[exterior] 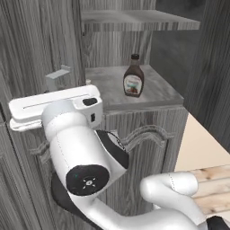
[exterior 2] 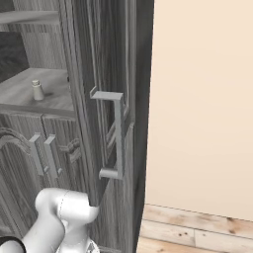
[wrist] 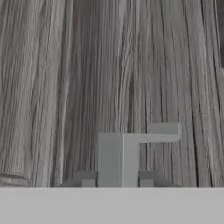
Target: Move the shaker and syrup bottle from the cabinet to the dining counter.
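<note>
1. Hand view: the gripper [wrist: 117, 183] is clenched on a pale grey bar handle [wrist: 118, 157], its dark tips on either side of the bar, against grey wood-grain door panelling.
2. The syrup bottle [exterior: 133, 76], dark brown with a narrow neck, dark cap and mostly white label, stands upright on the cabinet [exterior: 148, 130] shelf.
3. The shaker [exterior 2: 36, 90], stubby, pale and round-capped, stands on the same shelf in the right base view.
4. A cream wall [exterior 2: 202, 108] and plank floor [exterior 2: 192, 232] lie beside the cabinet.
</note>
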You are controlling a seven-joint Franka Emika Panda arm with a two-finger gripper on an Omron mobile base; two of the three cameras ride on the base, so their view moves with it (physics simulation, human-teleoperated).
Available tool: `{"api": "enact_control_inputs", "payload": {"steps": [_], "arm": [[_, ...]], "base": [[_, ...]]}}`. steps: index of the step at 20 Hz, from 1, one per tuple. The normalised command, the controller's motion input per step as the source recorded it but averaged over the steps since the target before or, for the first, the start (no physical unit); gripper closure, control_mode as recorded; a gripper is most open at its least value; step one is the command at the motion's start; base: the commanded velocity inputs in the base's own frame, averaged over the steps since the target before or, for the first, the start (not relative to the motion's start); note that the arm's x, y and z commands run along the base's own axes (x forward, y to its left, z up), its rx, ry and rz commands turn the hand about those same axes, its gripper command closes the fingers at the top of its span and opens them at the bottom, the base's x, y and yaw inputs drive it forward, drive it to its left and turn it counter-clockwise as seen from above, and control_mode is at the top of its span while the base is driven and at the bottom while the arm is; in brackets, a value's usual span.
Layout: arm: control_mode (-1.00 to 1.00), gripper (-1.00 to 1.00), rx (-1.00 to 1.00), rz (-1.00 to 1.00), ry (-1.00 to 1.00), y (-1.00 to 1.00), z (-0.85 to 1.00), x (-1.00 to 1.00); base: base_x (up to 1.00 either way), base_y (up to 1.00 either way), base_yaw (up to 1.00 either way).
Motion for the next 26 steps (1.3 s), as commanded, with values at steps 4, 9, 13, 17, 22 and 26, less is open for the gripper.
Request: {"api": "enact_control_inputs", "payload": {"steps": [4, 9, 13, 17, 22, 26], "arm": [[-1.00, -1.00, 0.00, 0.00, 0.08, 0.52, 0.00, -1.00], [-1.00, -1.00, 0.01, 0.03, 0.00, -0.28, 0.06, -1.00], [-1.00, -1.00, 0.19, 0.06, -0.09, -1.00, 0.42, -0.99], [-1.00, -1.00, 0.19, 0.01, 0.00, -1.00, 0.13, -0.18], [-1.00, -1.00, 0.19, 0.00, 0.02, -1.00, 0.00, 0.17], [-1.00, -1.00, 0.21, 0.00, 0.05, -1.00, 0.18, 0.07]], "base": [[0.00, 0.00, 0.00], [0.00, 0.00, 0.00], [0.00, 0.00, 0.00], [0.00, 0.00, 0.00], [0.00, 0.00, 0.00], [0.00, 0.00, 0.00]]}}
